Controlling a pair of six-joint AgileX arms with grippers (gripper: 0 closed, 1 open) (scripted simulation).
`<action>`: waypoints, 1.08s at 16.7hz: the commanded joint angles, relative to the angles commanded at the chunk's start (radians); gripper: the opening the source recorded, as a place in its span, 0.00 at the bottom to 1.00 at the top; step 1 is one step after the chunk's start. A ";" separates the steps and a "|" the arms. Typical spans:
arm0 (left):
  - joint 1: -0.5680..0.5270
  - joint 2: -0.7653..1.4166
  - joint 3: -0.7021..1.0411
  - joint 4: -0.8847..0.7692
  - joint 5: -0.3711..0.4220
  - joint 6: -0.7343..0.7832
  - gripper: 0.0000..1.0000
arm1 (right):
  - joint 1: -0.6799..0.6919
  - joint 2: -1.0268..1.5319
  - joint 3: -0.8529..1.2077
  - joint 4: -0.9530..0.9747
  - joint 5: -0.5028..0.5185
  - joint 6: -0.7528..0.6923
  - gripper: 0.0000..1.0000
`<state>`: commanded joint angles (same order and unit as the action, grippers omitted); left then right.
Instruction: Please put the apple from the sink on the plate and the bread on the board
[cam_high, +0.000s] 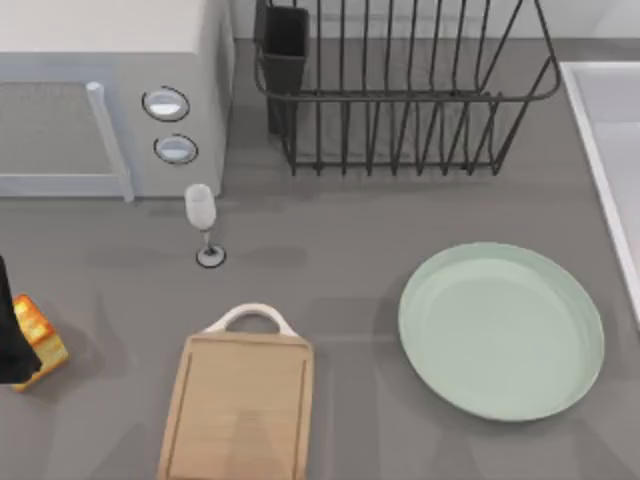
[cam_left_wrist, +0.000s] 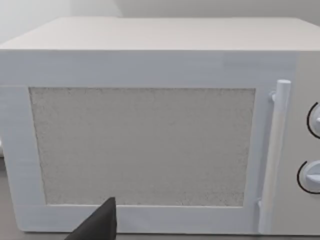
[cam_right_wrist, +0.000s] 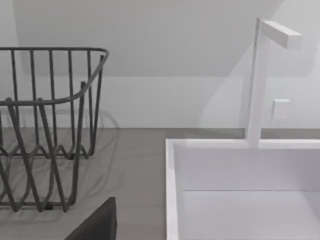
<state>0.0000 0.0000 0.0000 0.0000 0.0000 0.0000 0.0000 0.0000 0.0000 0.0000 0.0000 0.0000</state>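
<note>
The left tool (cam_high: 10, 345), left of the board (cam_high: 240, 410), is above the bread (cam_high: 40, 340); its grip cannot be told. The plate (cam_high: 500, 330) lies right of the board.

Dish rack (cam_right_wrist: 45, 130) beside the sink (cam_right_wrist: 240, 175), apparently apart.
</note>
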 joint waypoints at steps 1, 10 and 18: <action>0.000 0.000 0.000 0.000 0.000 0.000 1.00 | 0.000 0.000 0.000 0.000 0.000 0.000 1.00; 0.000 0.000 0.000 0.000 0.000 0.000 1.00 | -0.076 0.464 0.406 -0.264 0.001 -0.071 1.00; 0.000 0.000 0.000 0.000 0.000 0.000 1.00 | -0.198 1.333 1.073 -0.689 0.002 -0.186 1.00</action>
<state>0.0000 0.0000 0.0000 0.0000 0.0000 0.0000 -0.1981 1.3325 1.0726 -0.6889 0.0019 -0.1861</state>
